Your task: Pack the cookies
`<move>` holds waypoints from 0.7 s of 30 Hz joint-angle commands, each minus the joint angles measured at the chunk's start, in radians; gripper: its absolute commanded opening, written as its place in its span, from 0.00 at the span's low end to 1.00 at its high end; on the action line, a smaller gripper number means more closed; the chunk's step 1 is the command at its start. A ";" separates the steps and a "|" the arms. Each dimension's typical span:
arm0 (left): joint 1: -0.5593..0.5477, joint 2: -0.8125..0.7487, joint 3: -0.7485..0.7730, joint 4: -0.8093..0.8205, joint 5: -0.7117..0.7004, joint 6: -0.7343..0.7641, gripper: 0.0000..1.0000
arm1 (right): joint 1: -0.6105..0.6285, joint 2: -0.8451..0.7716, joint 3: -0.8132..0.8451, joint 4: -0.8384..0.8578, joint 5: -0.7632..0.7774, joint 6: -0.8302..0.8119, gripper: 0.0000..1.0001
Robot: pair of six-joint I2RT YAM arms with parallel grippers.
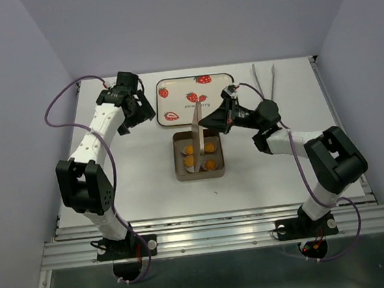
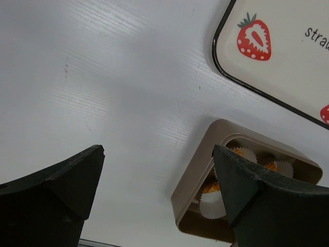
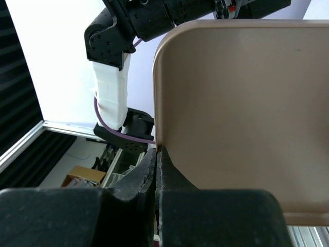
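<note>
A tan box (image 1: 201,176) sits mid-table with four orange-yellow cookies (image 1: 211,162) in white paper cups inside it. My right gripper (image 1: 204,123) is shut on the tan lid (image 1: 196,140), held on edge above the box's middle. In the right wrist view the lid (image 3: 241,103) fills the right half of the frame above the closed right gripper (image 3: 157,152). My left gripper (image 1: 141,113) is open and empty, hovering left of the tray and behind-left of the box. The left wrist view shows the left gripper (image 2: 158,150) open, with the box (image 2: 193,175) and a cookie (image 2: 212,188) beside the right finger.
A white strawberry-print tray (image 1: 194,99) lies behind the box; it also shows in the left wrist view (image 2: 288,62). Metal tongs (image 1: 264,81) lie at the back right. Walls enclose the table on three sides.
</note>
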 commanded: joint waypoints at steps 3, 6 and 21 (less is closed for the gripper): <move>-0.022 -0.058 -0.054 0.028 0.002 0.006 0.99 | 0.018 0.036 -0.021 0.240 -0.004 0.055 0.01; -0.025 -0.058 -0.060 0.035 -0.011 0.009 0.99 | 0.018 0.063 -0.038 0.310 -0.009 0.071 0.01; -0.028 -0.069 -0.095 0.075 -0.019 0.011 0.99 | 0.018 0.142 -0.062 0.415 -0.070 0.072 0.05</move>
